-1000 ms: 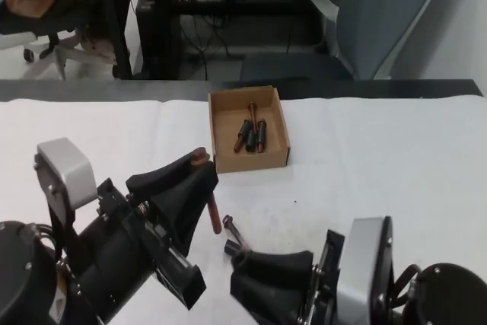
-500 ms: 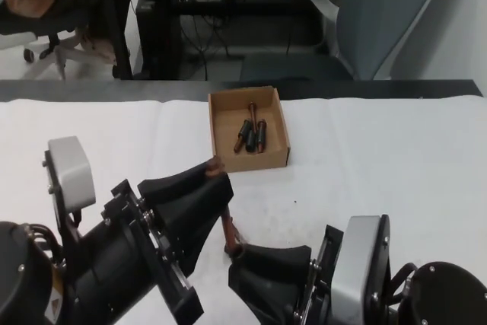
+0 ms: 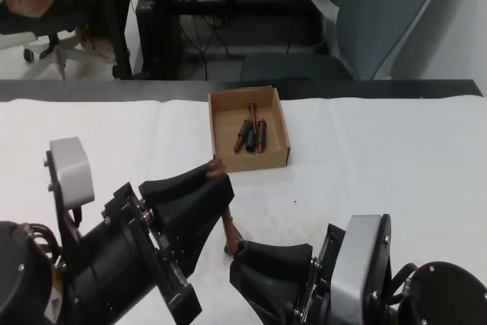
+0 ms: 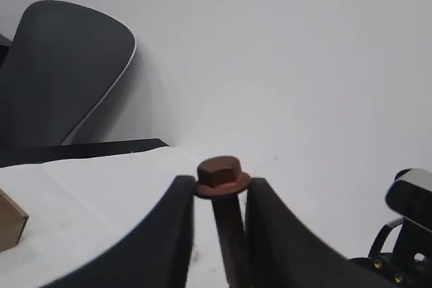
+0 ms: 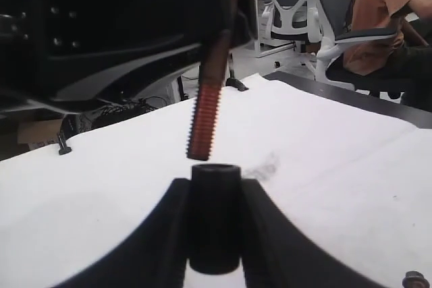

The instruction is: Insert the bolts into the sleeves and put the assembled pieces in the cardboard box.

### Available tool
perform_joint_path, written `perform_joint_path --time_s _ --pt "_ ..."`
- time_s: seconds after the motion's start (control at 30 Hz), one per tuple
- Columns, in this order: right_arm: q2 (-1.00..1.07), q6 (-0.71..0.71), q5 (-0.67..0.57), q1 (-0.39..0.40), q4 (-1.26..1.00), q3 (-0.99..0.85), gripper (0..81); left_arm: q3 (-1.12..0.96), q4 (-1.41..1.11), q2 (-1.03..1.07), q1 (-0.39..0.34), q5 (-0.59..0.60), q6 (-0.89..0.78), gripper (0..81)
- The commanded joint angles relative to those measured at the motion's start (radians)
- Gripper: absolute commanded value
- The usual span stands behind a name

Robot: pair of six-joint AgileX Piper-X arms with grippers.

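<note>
Over the last second, the left hand (image 4: pixel 220 197) has been swung in toward the right hand (image 5: pixel 214 190), on the side of the cardboard box (image 3: pixel 251 160) nearest the arms. The bolt (image 4: pixel 223 175), which was held apart from the sleeve (image 5: pixel 214 234) a second ago, has been brought over it. In the last half second almost nothing has been shifted.

The left hand is clenched on the bolt just under its hexagonal head, with the threaded shank pointed down. The right hand is closed round the dark sleeve, which is held upright with its mouth facing up.

In the right wrist view, the threaded tip is seen just above the sleeve's opening. A narrow gap is left and the shank is tilted slightly. Alignment is therefore judged nearly finished, and the insertion itself not yet begun. A small straightening of the bolt would probably be needed before it is lowered.

Several assembled pieces (image 3: pixel 251 136) are already laid inside the box, which stands on the white tabletop (image 3: pixel 380 157).

No brand or writing can be read on the box, the bolt or the sleeve. What may be a yellow sticker is glimpsed low on an arm's base, nearer than the box, but it is too small to be made out.
</note>
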Motion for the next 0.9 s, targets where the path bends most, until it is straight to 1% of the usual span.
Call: perform_joint_path --time_s 0.0,0.27,0.43,0.5,0.6,0.67,0.7,0.77,0.8,0.83,0.87 --pt "-0.002 -0.009 0.001 0.001 -0.02 -0.01 0.6 -0.006 -0.025 0.0 -0.004 0.008 -0.008 1.8" --pt "-0.002 -0.01 -0.029 0.001 -0.018 -0.029 0.6 -0.006 -0.025 0.0 -0.004 0.008 -0.023 1.8" --pt "-0.002 -0.055 -0.029 0.001 -0.018 -0.041 0.6 -0.001 -0.025 0.0 -0.004 0.016 -0.046 1.8" --pt "-0.002 -0.068 0.012 0.001 -0.018 -0.042 0.6 0.003 -0.023 0.0 -0.004 0.02 -0.046 1.8" --pt "-0.002 -0.068 0.054 -0.005 -0.018 -0.042 0.6 0.002 -0.011 0.0 -0.004 0.058 -0.046 1.8" --pt "-0.002 -0.068 0.058 -0.008 -0.018 -0.046 0.6 0.002 0.0 0.0 -0.004 0.095 -0.046 1.8" --pt "-0.002 -0.068 0.061 -0.01 -0.018 -0.048 0.6 0.002 0.01 0.0 -0.004 0.124 -0.041 0.0" --pt "-0.002 -0.068 0.066 -0.016 -0.018 -0.059 0.6 0.002 0.022 0.0 -0.004 0.185 -0.041 10.1" --pt "-0.002 -0.068 0.07 -0.02 -0.016 -0.065 0.6 0.002 0.028 0.0 -0.004 0.21 -0.041 17.4" --pt "-0.002 -0.068 0.069 -0.026 -0.009 -0.072 0.6 0.002 0.034 0.0 -0.004 0.223 -0.041 30.9" --pt "-0.002 -0.068 0.069 -0.031 -0.002 -0.078 0.6 0.002 0.045 0.0 -0.004 0.223 -0.041 41.2"
